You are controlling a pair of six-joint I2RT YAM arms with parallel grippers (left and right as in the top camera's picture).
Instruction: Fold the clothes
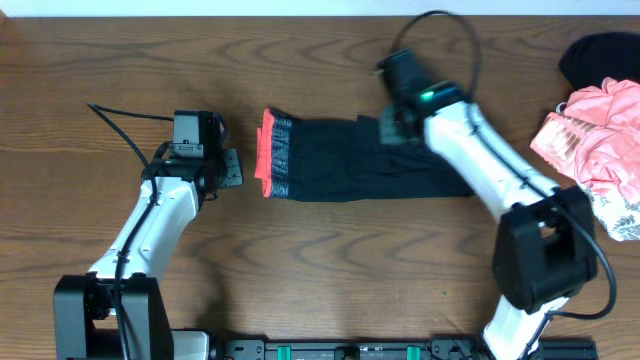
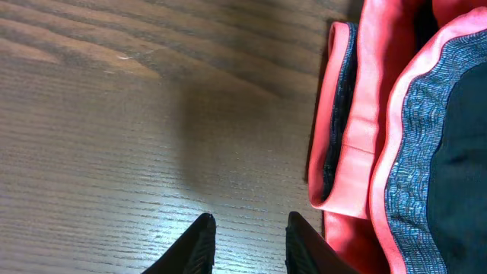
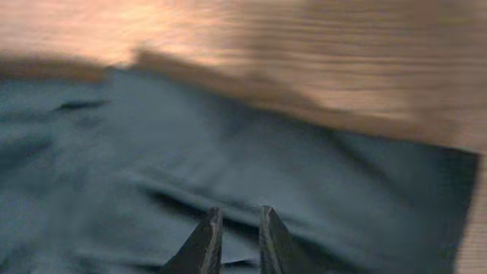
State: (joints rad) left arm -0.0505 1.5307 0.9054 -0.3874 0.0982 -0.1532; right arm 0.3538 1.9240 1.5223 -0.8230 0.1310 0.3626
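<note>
The clothes, black leggings [image 1: 340,165], lie in a flat band across the middle of the table, with the grey-speckled, coral-edged waistband [image 1: 272,152] at their left end. My left gripper [image 1: 232,168] hovers low over bare wood just left of that waistband, open and empty. In the left wrist view, table shows between its tips [image 2: 249,221] and the coral hem [image 2: 346,152] is to the right. My right gripper [image 1: 386,128] is over the upper right part of the leggings. The blurred right wrist view shows its fingertips [image 3: 240,213] a narrow gap apart above wrinkled black fabric [image 3: 114,152], holding nothing.
A pink ruffled garment [image 1: 595,140] is heaped at the right edge of the table, with a white floral cloth [image 1: 622,215] under its lower side and a dark item [image 1: 600,55] behind it. Cables loop near both arms.
</note>
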